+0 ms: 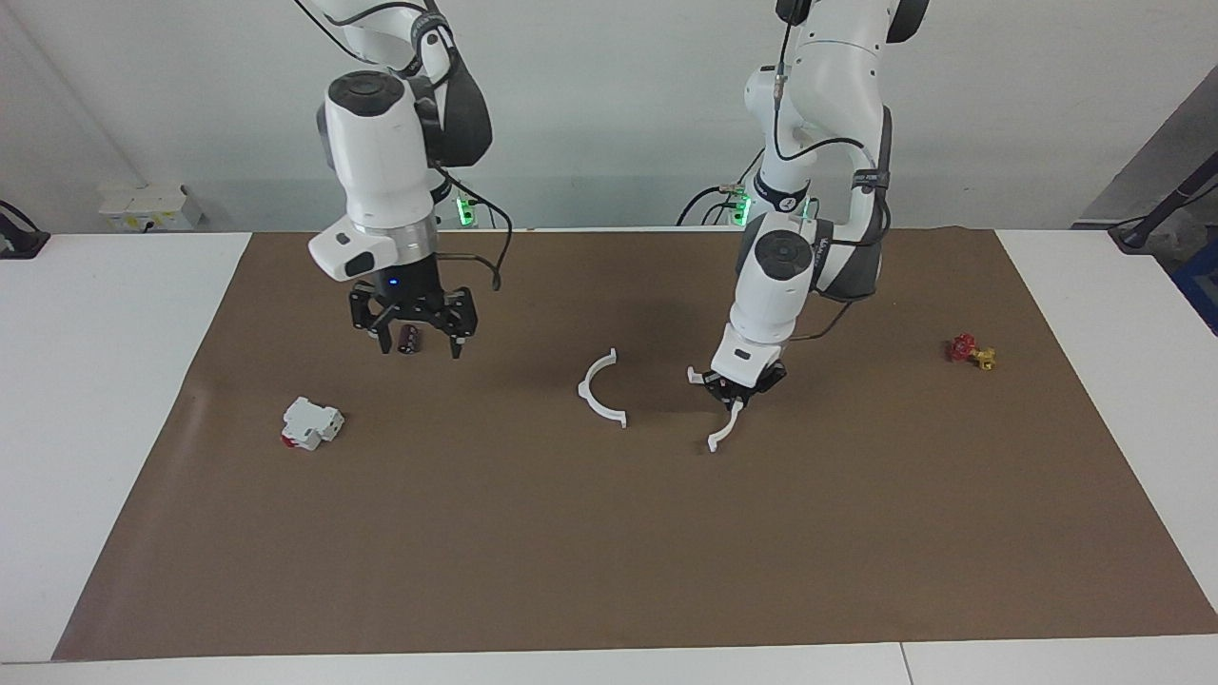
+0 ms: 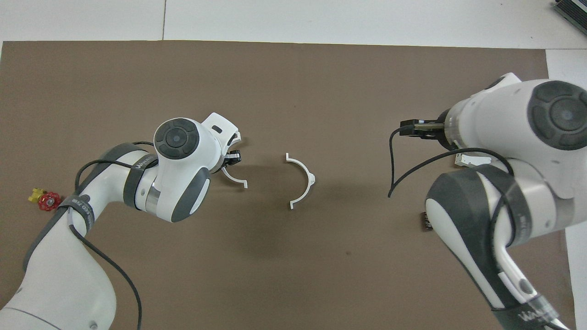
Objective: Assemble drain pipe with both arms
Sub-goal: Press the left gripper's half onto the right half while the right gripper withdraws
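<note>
One white half-ring arc lies loose on the brown mat near the middle; it also shows in the overhead view. The second arc is in my left gripper, which is shut on its middle, low at the mat, toward the left arm's end from the loose arc. The overhead view shows that arc sticking out under the left gripper. The two arcs are apart. My right gripper is open and empty in the air, farther from the right arm's base than a small black cylinder.
A blocky white device with a red part lies on the mat toward the right arm's end. A small red and yellow piece lies toward the left arm's end. The brown mat covers the white table.
</note>
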{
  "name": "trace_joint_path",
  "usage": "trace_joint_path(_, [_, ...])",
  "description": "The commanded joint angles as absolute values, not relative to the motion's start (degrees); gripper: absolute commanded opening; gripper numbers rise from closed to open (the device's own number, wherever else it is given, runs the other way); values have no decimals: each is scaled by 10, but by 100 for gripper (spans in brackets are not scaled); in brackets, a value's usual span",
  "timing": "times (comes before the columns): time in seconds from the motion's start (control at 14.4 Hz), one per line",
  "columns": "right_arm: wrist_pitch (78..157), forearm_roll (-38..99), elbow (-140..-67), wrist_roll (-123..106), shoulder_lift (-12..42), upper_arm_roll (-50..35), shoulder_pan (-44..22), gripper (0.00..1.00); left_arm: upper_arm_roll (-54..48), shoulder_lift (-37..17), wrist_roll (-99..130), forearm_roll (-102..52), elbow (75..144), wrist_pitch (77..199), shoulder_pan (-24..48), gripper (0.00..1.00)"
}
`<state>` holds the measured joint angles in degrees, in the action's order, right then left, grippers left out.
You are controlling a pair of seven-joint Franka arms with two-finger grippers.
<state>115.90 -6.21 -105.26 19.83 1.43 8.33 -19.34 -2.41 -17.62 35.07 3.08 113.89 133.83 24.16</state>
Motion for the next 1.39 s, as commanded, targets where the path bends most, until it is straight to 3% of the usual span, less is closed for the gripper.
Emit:
trace_joint_path(0.0, [1080, -21, -1022, 163, -3, 78, -149, 100, -13, -171, 397, 44, 1166, 1371, 280, 0])
trace_joint_path(0.28, [963, -8, -959, 97, -8, 78, -84, 100, -14, -171, 433, 44, 1174, 1371, 322, 0])
trace_joint_path(0.42, [938, -8, -953, 97, -23, 79, -69, 100, -12, -170, 442, 45, 1179, 1369, 337, 0])
trace_joint_path(0.63, [848, -9, -882, 96, -14, 76, -63, 100, -11, -167, 472, 60, 1184, 1367, 355, 0])
trace_joint_path(1.32, [910, -9, -968, 31, -48, 77, -45, 100, -12, -171, 499, 112, 1177, 1363, 364, 0])
